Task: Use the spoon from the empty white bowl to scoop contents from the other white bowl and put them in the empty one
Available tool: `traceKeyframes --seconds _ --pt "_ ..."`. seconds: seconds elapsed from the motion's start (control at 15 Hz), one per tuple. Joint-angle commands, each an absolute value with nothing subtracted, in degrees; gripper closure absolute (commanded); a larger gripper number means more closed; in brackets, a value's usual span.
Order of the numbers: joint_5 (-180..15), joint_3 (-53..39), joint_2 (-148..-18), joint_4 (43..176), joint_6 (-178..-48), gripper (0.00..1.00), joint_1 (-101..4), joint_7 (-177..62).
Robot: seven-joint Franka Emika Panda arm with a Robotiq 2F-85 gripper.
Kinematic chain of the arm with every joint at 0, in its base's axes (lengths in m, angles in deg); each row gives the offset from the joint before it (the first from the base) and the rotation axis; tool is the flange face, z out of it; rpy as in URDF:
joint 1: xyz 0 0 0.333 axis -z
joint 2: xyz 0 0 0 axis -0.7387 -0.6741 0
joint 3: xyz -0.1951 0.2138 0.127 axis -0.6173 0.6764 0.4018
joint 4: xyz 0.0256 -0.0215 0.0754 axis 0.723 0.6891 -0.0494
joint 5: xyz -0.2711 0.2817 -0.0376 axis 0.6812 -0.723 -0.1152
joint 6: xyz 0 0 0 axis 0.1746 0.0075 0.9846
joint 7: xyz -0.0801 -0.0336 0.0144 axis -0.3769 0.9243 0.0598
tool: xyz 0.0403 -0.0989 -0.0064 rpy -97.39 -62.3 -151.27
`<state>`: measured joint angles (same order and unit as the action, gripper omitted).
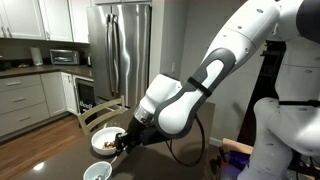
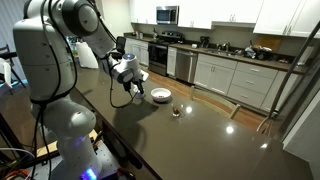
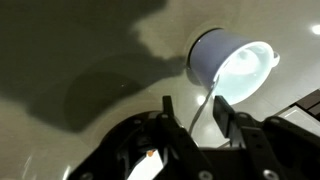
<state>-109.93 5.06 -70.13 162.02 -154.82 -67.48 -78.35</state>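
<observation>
In an exterior view, the wide white bowl [image 1: 103,142] holds brown contents [image 1: 102,145], and the smaller empty white bowl [image 1: 97,172] stands nearer the camera. My gripper [image 1: 124,143] hangs low just beside them. In the wrist view, a deep glossy white bowl [image 3: 235,62] lies ahead. The thin pale spoon [image 3: 204,108] leans out over its rim, and its handle runs down between my fingers. My gripper [image 3: 197,115] is open, with a finger on each side of the handle and a gap to both. The spoon's scoop is hidden in glare.
The dark glossy table [image 2: 200,140] carries a white bowl [image 2: 160,95] beside my gripper [image 2: 134,90] and a small brown item [image 2: 176,112]. A chair [image 1: 100,112] stands behind the table, and a steel fridge [image 1: 120,45] and kitchen cabinets stand farther back.
</observation>
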Motion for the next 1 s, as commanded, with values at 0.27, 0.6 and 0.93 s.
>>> traceKeyframes --seconds 0.27,0.6,0.93 --pt "-111.6 7.8 -68.8 157.4 -150.9 0.00 -65.2 -81.4" --pt "-112.1 8.5 -69.4 156.9 -149.9 0.00 -64.6 -80.9" --pt "-133.1 9.8 -69.6 153.0 -146.2 0.00 -64.7 -65.4"
